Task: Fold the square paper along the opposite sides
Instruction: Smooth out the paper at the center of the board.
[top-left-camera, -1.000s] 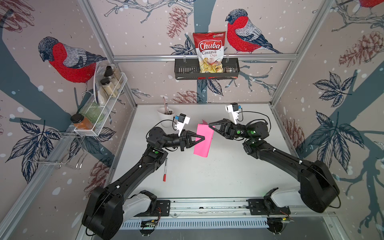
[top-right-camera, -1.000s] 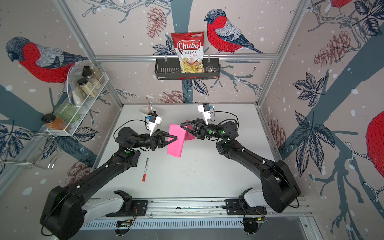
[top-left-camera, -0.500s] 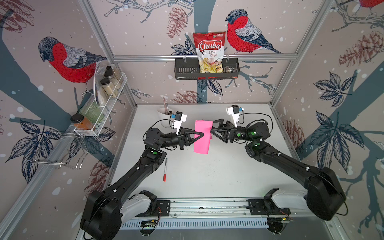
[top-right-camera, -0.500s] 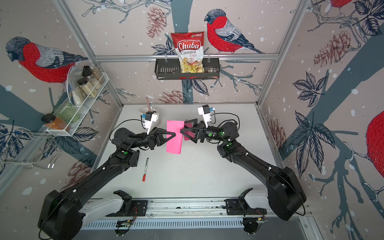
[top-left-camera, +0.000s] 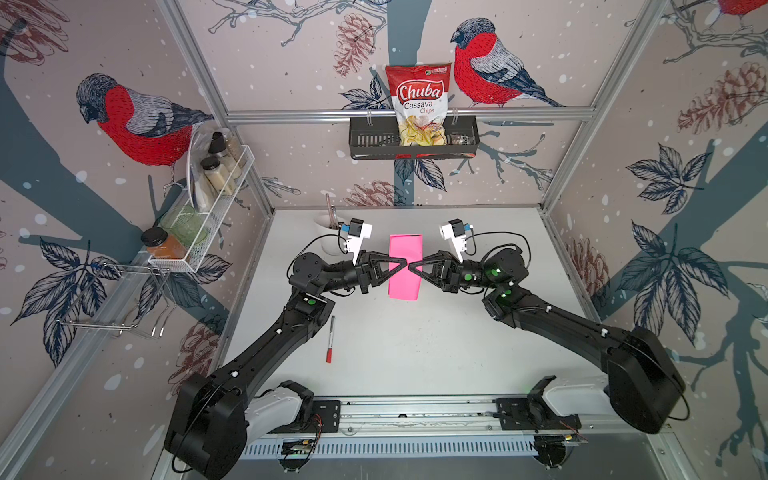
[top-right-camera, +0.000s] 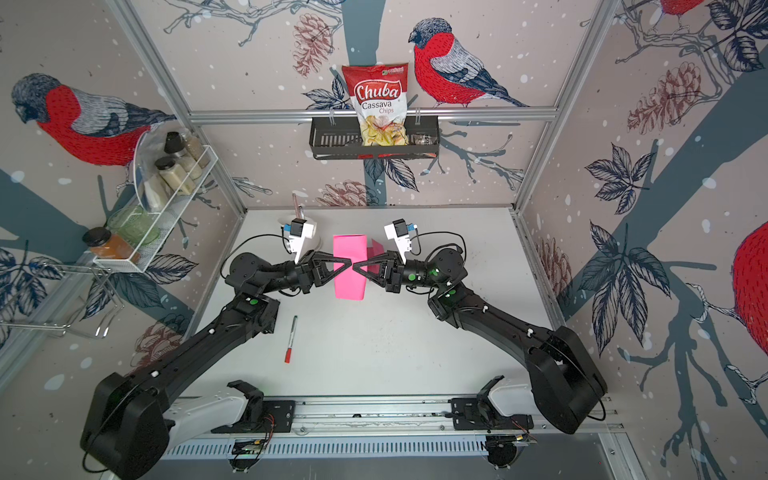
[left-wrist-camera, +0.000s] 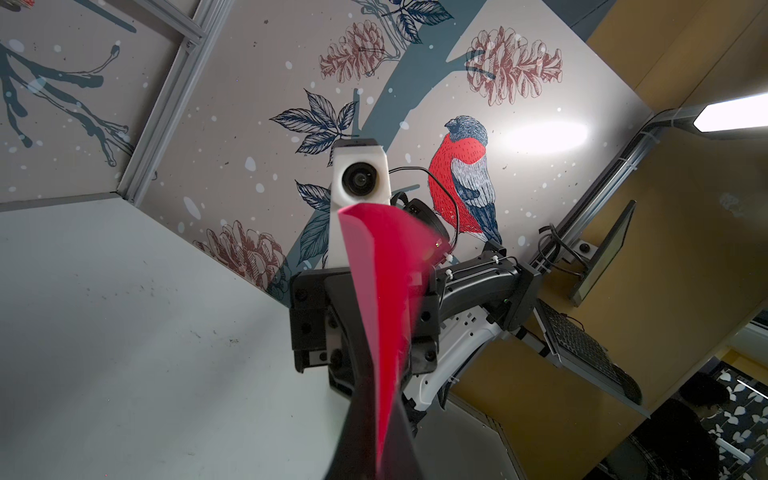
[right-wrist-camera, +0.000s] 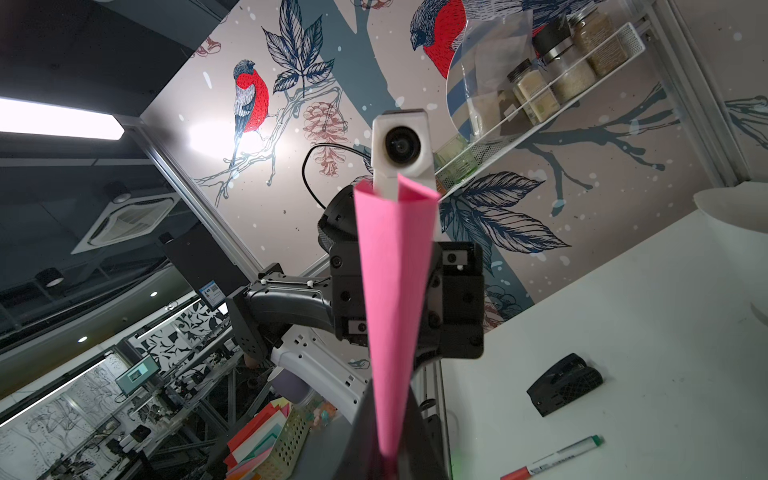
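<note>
The square paper (top-left-camera: 405, 249) (top-right-camera: 349, 249) is bright pink and hangs in the air over the middle of the white table (top-left-camera: 415, 353), bent double into a narrow upright strip. My left gripper (top-left-camera: 404, 262) (top-right-camera: 350, 262) is shut on its left side. My right gripper (top-left-camera: 411, 266) (top-right-camera: 355, 266) is shut on its right side, tip to tip with the left one. In the left wrist view the paper (left-wrist-camera: 382, 291) rises from the shut left gripper (left-wrist-camera: 380, 457) as a curled sheet. In the right wrist view the paper (right-wrist-camera: 395, 270) opens in a V above the right gripper (right-wrist-camera: 388, 461).
A red-capped marker (top-left-camera: 330, 338) lies on the table by the left arm. A white cup (top-left-camera: 328, 235) stands at the back left. A small black object (right-wrist-camera: 565, 388) lies on the table. A wire rack of jars (top-left-camera: 208, 195) and a black basket with a chips bag (top-left-camera: 415, 137) hang on the walls.
My right gripper, earlier at the paper's top corner, opened, came in and shut on the paper's right side. The paper swung from tilted to upright, still in the left gripper.
</note>
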